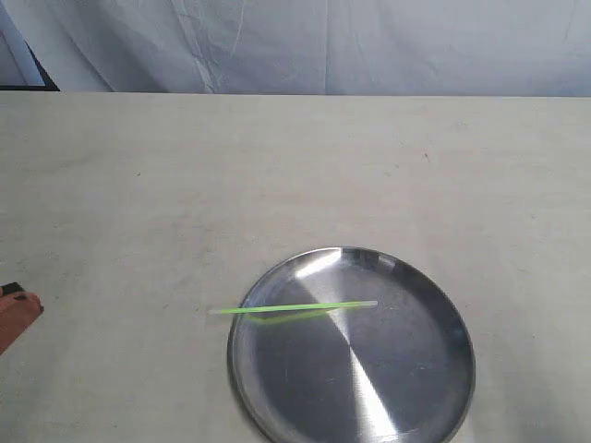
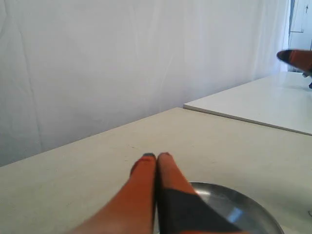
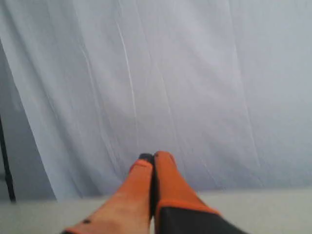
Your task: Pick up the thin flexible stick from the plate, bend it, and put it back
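Note:
The thin neon-green stick [image 1: 294, 307] lies straight across the far-left part of the round silver plate [image 1: 416, 369], its left pale end overhanging the rim. My left gripper [image 2: 156, 155] is shut and empty, with its orange tip [image 1: 14, 309] at the left edge of the exterior view, well away from the plate. A part of the plate's rim [image 2: 243, 202] shows just past its fingers in the left wrist view. My right gripper [image 3: 153, 156] is shut and empty, pointing at the white curtain; it is out of the exterior view.
The plate sits near the front edge of a pale tabletop [image 1: 277, 185]. A white curtain [image 1: 323, 46] hangs behind the table. A second white table [image 2: 263, 105] adjoins on one side, with the other arm's orange tip [image 2: 297, 58] above it.

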Available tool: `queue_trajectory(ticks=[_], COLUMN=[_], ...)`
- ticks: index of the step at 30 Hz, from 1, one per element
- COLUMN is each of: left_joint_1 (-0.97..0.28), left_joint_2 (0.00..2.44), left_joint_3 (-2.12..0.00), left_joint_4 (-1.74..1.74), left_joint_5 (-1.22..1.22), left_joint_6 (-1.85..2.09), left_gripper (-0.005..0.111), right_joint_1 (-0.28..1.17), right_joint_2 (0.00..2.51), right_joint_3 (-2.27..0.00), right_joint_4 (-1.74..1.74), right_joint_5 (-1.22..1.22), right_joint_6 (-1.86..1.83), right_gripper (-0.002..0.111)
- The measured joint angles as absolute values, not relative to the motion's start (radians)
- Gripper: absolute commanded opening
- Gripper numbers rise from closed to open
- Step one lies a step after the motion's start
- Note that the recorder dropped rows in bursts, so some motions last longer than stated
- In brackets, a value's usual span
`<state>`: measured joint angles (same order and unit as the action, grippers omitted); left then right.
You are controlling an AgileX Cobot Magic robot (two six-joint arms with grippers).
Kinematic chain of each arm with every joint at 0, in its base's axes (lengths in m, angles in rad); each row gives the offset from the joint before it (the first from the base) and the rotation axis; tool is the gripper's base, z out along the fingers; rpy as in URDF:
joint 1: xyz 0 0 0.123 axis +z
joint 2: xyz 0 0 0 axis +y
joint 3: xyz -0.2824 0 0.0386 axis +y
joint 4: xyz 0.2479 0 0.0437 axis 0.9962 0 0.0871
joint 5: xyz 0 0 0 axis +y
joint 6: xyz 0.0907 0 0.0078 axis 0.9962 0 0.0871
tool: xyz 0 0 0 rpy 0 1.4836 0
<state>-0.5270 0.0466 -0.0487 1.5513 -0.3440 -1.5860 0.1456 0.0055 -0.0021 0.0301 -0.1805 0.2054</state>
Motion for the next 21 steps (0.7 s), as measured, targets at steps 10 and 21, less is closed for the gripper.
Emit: queue_trajectory(ticks=[10, 21], left_joint_1=[-0.527, -0.527], left_joint_2=[0.047, 0.047], left_joint_3=[-0.049, -0.049], left_joint_4=[1.56, 1.566], left_joint_5=[-0.344, -0.344], left_joint_6=[-1.586, -1.586], left_gripper=[0.0, 0.0], right_joint_1=[0.146, 0.145], right_joint_2=[0.006, 0.098], right_joint_3=[-0.002, -0.234], right_joint_4=[0.205, 0.429], right_joint_5=[-0.528, -0.563], right_joint_6=[0.642, 0.357], right_gripper=[0.0, 0.0])
